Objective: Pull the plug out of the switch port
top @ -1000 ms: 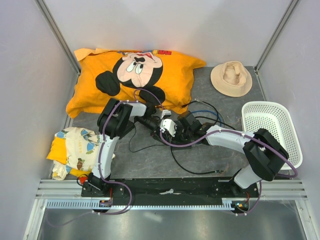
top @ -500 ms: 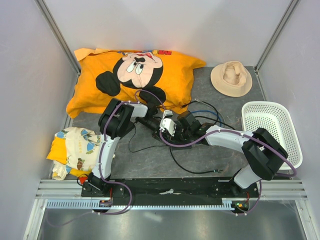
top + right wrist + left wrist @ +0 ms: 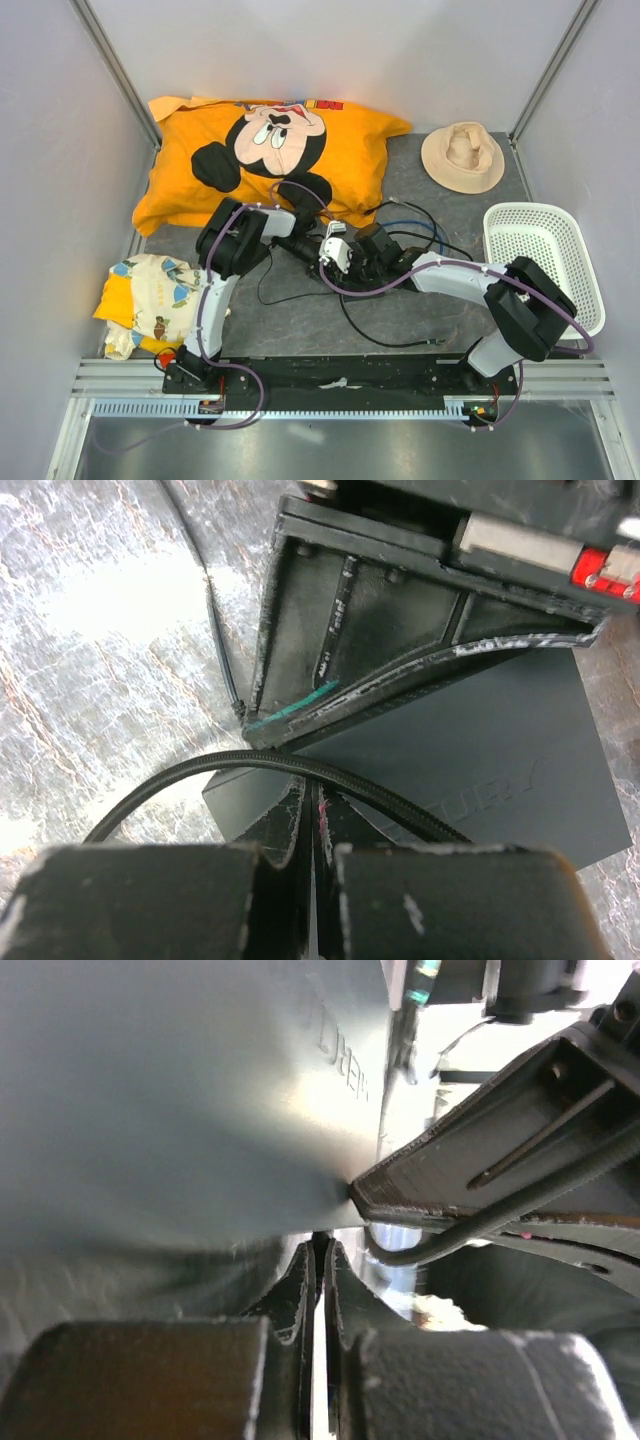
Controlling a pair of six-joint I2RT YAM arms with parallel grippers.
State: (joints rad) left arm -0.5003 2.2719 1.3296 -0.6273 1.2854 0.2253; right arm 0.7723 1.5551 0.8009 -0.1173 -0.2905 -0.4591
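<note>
- Top external: the left gripper (image 3: 316, 250) and the right gripper (image 3: 350, 262) meet nose to nose in the middle of the table (image 3: 300, 315). They sit among loops of black cable (image 3: 372, 338), near a blue cable (image 3: 405, 224). From here neither hand's opening can be told, and the two cover whatever lies under them.
- Around them are an orange Mickey Mouse cushion (image 3: 270, 150) at the far side and a tan hat (image 3: 462, 157) in the far right corner. A white basket (image 3: 535, 210) stands on the right and a patterned cloth (image 3: 150, 295) lies on the left.
- Left wrist: the left fingers are drawn together to a thin slit, and I cannot tell whether anything is pinched in it. Their tips sit at the near edge of the switch (image 3: 180, 1090), whose flat matte face with raised lettering fills the upper left. The right gripper's body slants in from the right. Its tip meets the switch's edge just above the left fingertips, and a black cable runs beneath it.
- Right wrist: the right fingers are likewise closed to a hairline gap. A black cable arcs across right at their tips, but I cannot tell whether it is gripped. The switch lies flat on the mottled grey table, just beyond the fingertips and off to the right. The left gripper is over its far corner. The plug and the sockets cannot be made out.
</note>
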